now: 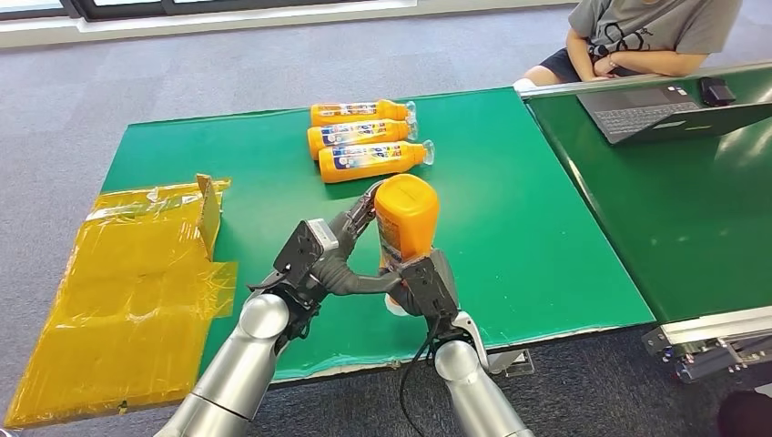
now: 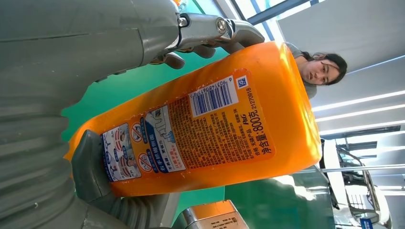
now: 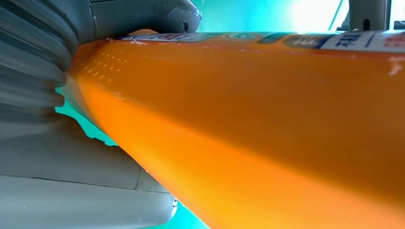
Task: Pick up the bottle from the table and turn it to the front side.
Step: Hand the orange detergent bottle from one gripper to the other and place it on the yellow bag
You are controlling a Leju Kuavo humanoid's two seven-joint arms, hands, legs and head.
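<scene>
The left hand [image 1: 350, 238] is open beside the upper body of the orange bottle [image 1: 406, 218], while the right hand [image 1: 426, 284] is gripping it lower down, near the cap end — only the right hand is holding it above the green table [image 1: 510, 209], base uppermost and tilted a little. In the left wrist view a thumb of the right hand is pressing on the edge of the back label [image 2: 191, 131], with barcode and small print facing that camera, and darker fingertips [image 2: 210, 47] are open beside the far edge. In the right wrist view the bottle's plain orange side is lying right against the palm.

Judging from this, the turning step is under way, and the printed back is facing the robot. To do it well, one hand should be carrying the weight while the other is regripping; the smooth plastic could slip if both are loosening at once. Rotating about the long axis, in small turns, should be keeping it from swinging.

Three other bottles [image 1: 369, 138] are lying side by side farther back on the table, well apart from the hands — plenty of room for setting this one down. A person [image 1: 637, 36] is sitting at a laptop [image 1: 655, 111] beyond the far right corner.
</scene>
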